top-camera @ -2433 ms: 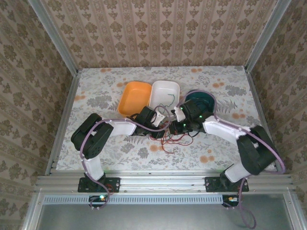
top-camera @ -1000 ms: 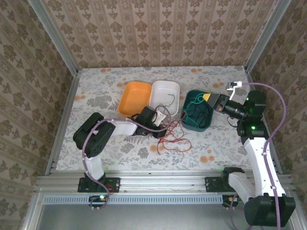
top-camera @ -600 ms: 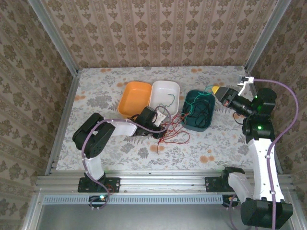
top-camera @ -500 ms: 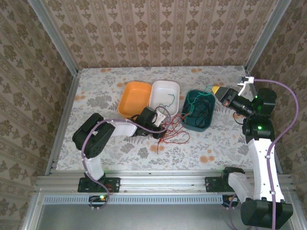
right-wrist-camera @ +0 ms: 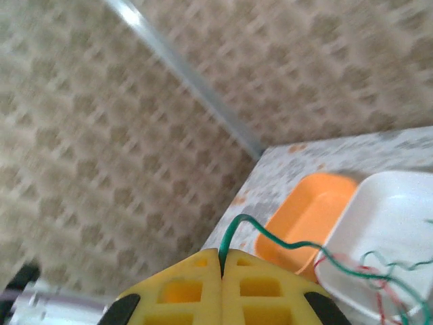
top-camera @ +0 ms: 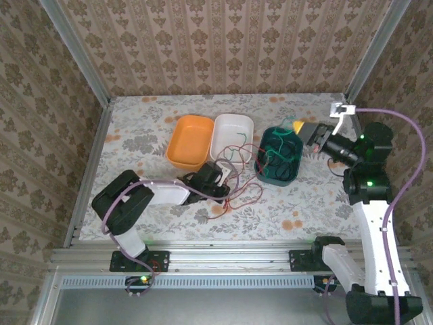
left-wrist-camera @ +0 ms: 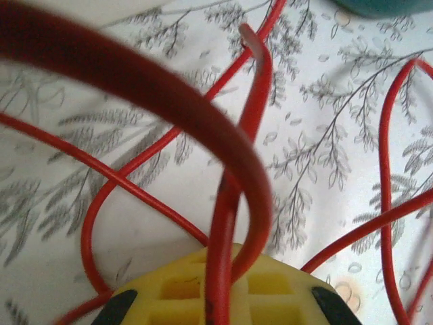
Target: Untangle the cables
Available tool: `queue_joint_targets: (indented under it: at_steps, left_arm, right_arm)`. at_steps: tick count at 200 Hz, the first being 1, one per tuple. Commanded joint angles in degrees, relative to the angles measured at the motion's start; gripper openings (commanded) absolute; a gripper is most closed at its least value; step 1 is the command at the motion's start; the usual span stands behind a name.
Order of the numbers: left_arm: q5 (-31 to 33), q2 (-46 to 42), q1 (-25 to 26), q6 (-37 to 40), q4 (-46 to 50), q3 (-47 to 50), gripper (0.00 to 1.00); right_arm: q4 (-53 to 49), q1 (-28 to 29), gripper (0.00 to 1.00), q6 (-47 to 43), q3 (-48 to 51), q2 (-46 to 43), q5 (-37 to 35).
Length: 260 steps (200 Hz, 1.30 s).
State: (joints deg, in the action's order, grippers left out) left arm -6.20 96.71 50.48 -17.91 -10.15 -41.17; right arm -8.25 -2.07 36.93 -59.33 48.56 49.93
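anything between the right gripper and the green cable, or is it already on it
Nothing visible stands between them. The right gripper is shut on the green cable, which leaves its pads and trails down toward the white tray. There it appears to run mixed in with the red cable.

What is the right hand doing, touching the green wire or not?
Touching. The right wrist view shows the green wire pinched between the closed yellow fingers of the right hand.

Top camera looks down from behind my bases. Left wrist sits close above the red cable (left-wrist-camera: 135, 74). Right wrist faces the orange tray (right-wrist-camera: 308, 217), shared with top.
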Motion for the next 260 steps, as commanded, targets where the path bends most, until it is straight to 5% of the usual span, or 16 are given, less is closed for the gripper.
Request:
queue_joint_targets:
  at_steps: [1, 75, 118, 149, 180, 260]
  left_arm:
    - [6.98, 0.30, 0.41, -2.35, 14.52, 6.29, 0.00]
    - [4.86, -7.39, -0.46, -2.86, 7.66, 8.12, 0.00]
    - [3.71, -12.06, -2.10, -3.89, 6.25, 10.38, 0.00]
    - [0.88, -19.81, -2.23, -1.16, 8.13, 8.52, 0.41]
    - [-0.21, -23.05, -2.23, 4.63, 15.89, 2.21, 0.58]
    - [-12.00, -9.03, 2.17, 14.78, 23.07, -14.69, 0.63]
  right_arm:
    - [-5.59, 6.52, 0.02, -6.79, -1.26, -1.07, 3.70]
    - [-6.34, 14.26, 0.03, -7.91, -1.70, -0.31, 8.17]
    - [-8.72, 16.43, 0.03, -10.28, -1.85, 2.81, -0.95]
    - [-4.05, 18.70, 0.03, -6.33, 2.49, 6.59, -9.82]
    - [8.62, 19.58, 0.03, 3.44, 9.96, 8.23, -15.16]
    - [16.28, 21.80, 0.02, 11.15, 14.62, 9.78, -17.94]
